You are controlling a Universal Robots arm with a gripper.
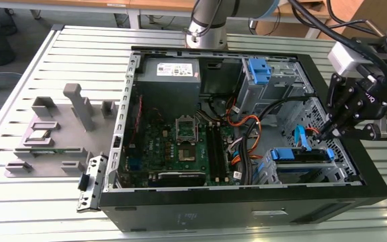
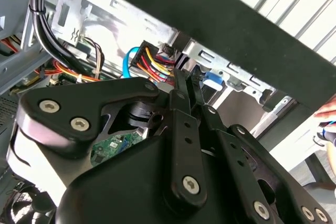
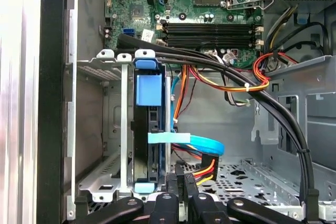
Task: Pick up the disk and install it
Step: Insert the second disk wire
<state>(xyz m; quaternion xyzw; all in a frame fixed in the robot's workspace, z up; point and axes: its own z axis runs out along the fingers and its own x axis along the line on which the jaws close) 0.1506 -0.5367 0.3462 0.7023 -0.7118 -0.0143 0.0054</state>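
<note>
The disk [image 1: 301, 155], in its blue carrier, sits in the drive cage at the lower front corner of the open computer case [image 1: 247, 212]. In the first wrist view the disk [image 3: 143, 145] is seen edge-on in the cage, its blue handle tab [image 3: 148, 88] facing the camera. My gripper [image 1: 325, 135] hangs just above the cage, near the case's wall on the exterior view's right. Its fingers are almost together, most likely closed on something thin. The gripper [image 3: 181, 181] is close to the red-and-yellow power plug [image 3: 206, 169] beside the disk. In the second wrist view the gripper [image 2: 184, 80] points at that plug [image 2: 157, 62].
A light blue data cable [image 3: 194, 142] and black cable bundles [image 3: 273, 114] cross the bay. The grey power supply [image 1: 170, 70] and a bare blue bracket [image 1: 259, 70] are at the case's far end, the motherboard [image 1: 180, 141] in the middle. Grey fixtures [image 1: 52, 131] stand on the table. A hand [image 2: 328, 114] is outside the case.
</note>
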